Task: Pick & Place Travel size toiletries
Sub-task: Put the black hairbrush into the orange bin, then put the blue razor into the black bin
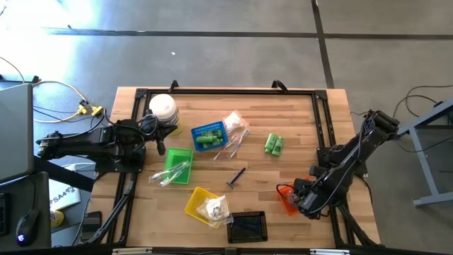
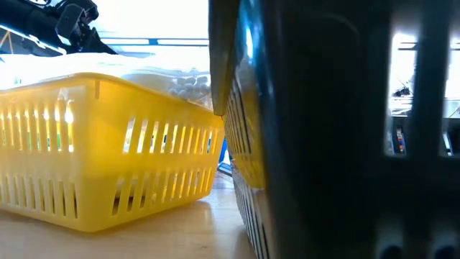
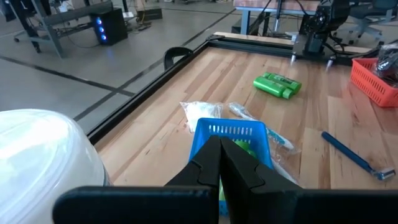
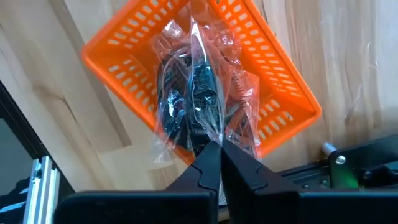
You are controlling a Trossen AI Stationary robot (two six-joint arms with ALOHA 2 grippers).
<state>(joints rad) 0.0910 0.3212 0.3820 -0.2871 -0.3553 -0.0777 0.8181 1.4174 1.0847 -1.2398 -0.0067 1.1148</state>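
High view shows a light wooden table [image 1: 283,184] with a black frame on a grey floor – green bottles [image 1: 274,144] lie loose near its middle, the left gripper [image 3: 221,149] is pinched together by the blue basket [image 3: 231,134], the right gripper [image 4: 219,149] pinched together over the orange basket [image 4: 273,68] – no readable writing.

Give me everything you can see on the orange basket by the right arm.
The orange basket is slotted plastic mesh, rectangular, sitting flat but skewed on the wooden table near its right edge. It holds crinkled clear plastic packets with dark contents piled above the rim. The right claw hangs directly over it, shut, its tips at the packets; contact is unclear.
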